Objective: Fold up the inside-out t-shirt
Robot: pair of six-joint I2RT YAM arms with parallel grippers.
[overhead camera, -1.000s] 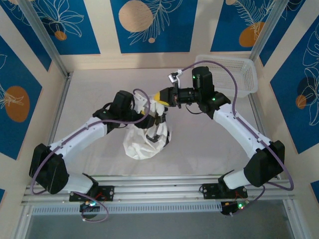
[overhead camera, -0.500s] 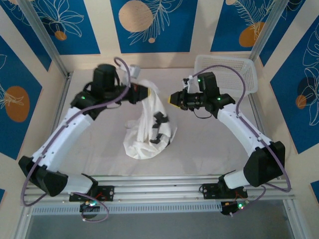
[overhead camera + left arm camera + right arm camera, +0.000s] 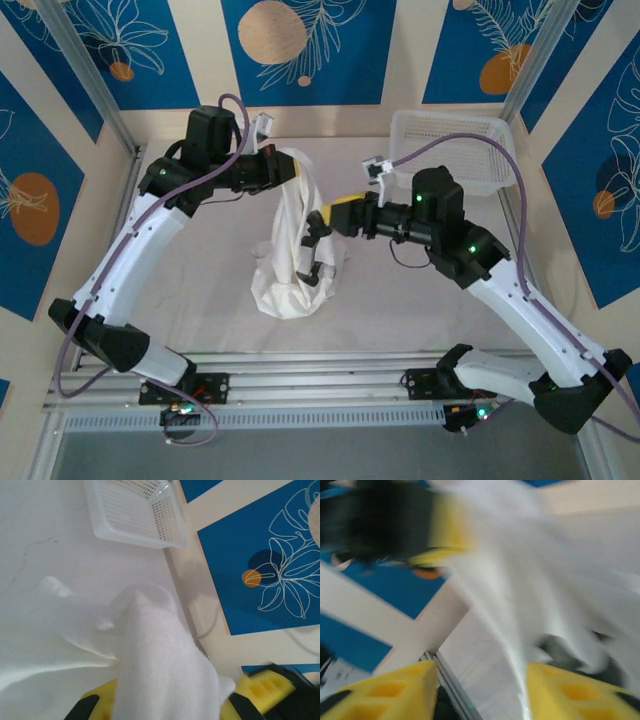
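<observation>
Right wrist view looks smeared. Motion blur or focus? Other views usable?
Right wrist: streaky motion blur across the t-shirt, though the yellow fingers read fairly sharp. Left wrist: t-shirt weave crisp up close, basket slightly soft. Top external: sharp, evenly lit, soft shadows.

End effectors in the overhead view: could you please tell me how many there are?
2. The left end effector is at the far middle, shut on the top of the hanging t-shirt; the right end effector is open just right of it, at mid-table.
</observation>
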